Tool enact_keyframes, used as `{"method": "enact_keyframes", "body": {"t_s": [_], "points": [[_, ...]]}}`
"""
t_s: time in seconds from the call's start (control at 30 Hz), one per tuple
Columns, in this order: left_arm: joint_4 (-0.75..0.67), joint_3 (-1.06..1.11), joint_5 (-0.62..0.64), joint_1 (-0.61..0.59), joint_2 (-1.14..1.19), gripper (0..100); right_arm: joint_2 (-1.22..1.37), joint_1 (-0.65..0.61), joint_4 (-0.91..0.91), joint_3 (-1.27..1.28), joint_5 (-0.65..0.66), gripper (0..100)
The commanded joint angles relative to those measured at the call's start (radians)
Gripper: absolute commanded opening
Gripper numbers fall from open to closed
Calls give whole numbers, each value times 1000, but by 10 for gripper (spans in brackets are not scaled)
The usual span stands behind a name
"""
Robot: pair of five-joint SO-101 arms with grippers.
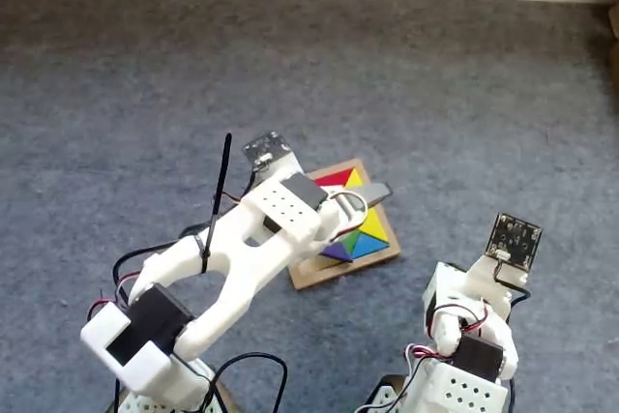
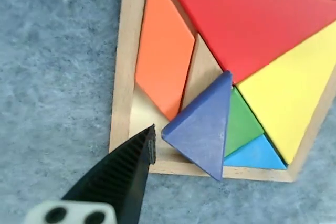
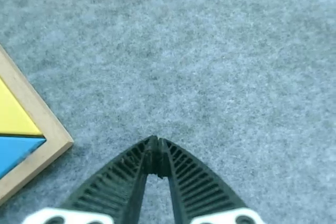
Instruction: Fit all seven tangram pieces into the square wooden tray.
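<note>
The square wooden tray lies mid-table on the grey table, with the red triangle, yellow triangle, orange piece, green piece and light blue triangle lying flat inside. The dark blue triangle sits askew over an unfilled wooden gap beside the orange piece, one corner overlapping the tray's rim. The left hand hangs over the tray, spread wide and holding nothing, one finger just beside the dark blue triangle, while the right hand, closed and empty, hangs over the table right of the tray

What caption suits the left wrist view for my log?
Dark blue triangle lies askew across the rim of the wooden tray, unseated, beside the orange parallelogram.
</note>
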Motion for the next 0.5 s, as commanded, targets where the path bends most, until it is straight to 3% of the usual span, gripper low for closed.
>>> {"method": "enact_keyframes", "body": {"t_s": [0.0,0.2,0.33,0.47], "points": [[-11,-88,-140,5,-54,713,-15,13,7,143,11,5],[-12,-193,-167,-2,-48,832,-15,13,7,143,11,5],[-20,-237,-169,-4,-41,835,-15,13,7,143,11,5],[-127,-193,-203,-16,-31,835,-15,13,7,143,11,5]]}}
